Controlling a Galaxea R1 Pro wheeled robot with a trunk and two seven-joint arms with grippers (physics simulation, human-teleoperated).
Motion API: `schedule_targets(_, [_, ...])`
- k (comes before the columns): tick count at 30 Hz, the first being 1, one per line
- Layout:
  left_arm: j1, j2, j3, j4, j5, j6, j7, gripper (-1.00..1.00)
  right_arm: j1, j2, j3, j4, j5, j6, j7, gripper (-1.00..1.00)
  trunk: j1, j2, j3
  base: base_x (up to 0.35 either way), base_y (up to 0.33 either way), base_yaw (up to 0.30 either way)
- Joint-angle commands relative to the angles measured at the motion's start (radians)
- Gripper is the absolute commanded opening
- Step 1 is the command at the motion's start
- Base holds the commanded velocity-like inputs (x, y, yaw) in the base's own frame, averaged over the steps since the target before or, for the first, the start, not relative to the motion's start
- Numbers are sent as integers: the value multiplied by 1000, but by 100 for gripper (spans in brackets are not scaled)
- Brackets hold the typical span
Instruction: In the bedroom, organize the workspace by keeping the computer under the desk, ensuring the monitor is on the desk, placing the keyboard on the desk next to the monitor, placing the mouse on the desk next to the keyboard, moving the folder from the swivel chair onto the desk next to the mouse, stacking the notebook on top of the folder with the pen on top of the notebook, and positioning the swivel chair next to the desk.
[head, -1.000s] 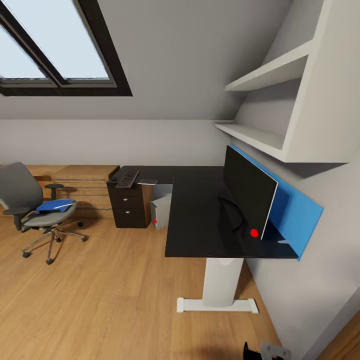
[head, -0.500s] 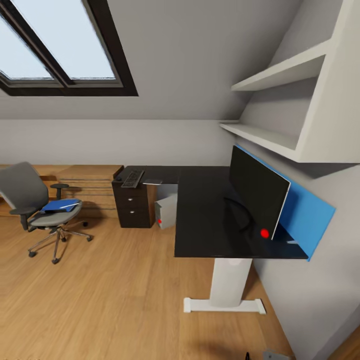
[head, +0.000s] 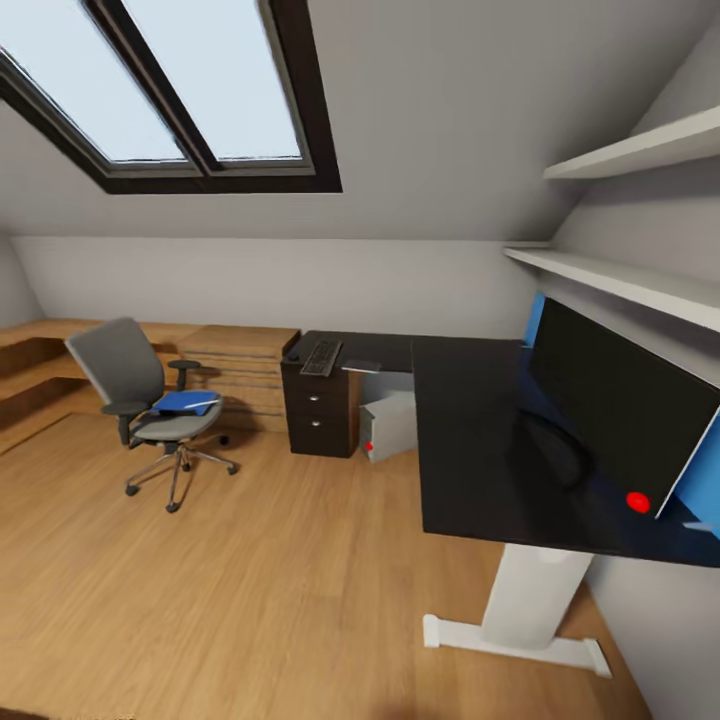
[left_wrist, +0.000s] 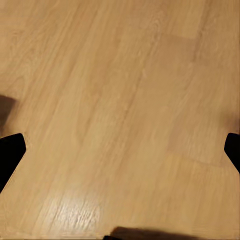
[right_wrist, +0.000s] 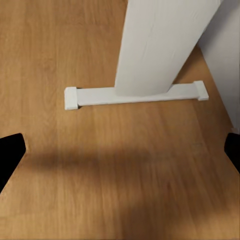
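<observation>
On the grey seat of the swivel chair (head: 150, 400), far across the room, lies the blue folder (head: 185, 402), its long axis running roughly toward the bench (head: 470, 450). The keyboard (head: 321, 357) sits on the far end of the bench above the drawers, the computer (head: 390, 425) stands beneath it, and the monitor (head: 620, 405) rises at the near end. Both wrist views look down at wood floor (left_wrist: 120, 110), the right one also at the white leg (right_wrist: 160, 45). The jaws of both arms stand spread wide, holding nothing. The folder lies ahead and leftward, so the left arm seems nearer.
</observation>
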Motion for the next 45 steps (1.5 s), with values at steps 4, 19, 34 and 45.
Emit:
schedule_targets(4, [-1,1,-10,35,11,-5,4,100,0,1,-6,2,5,-7,-1,100,1,-1,-1,225,275,273])
schedule_targets(19, [-1,5,-6,48,31,-19,3,100,0,1,-2,3,6,-8,-1,100,1,-1,-5,308,146,217])
schedule_targets(34, [-1,7,-6,48,69,-26,3,100,0,1,35,4,8,-8,0,100,1,-1,-5,329,93,9])
schedule_targets(45, [-1,9,-6,48,69,-39,4,100,0,-3,68,6,9,-8,2,100,1,-1,-5,253,139,-173])
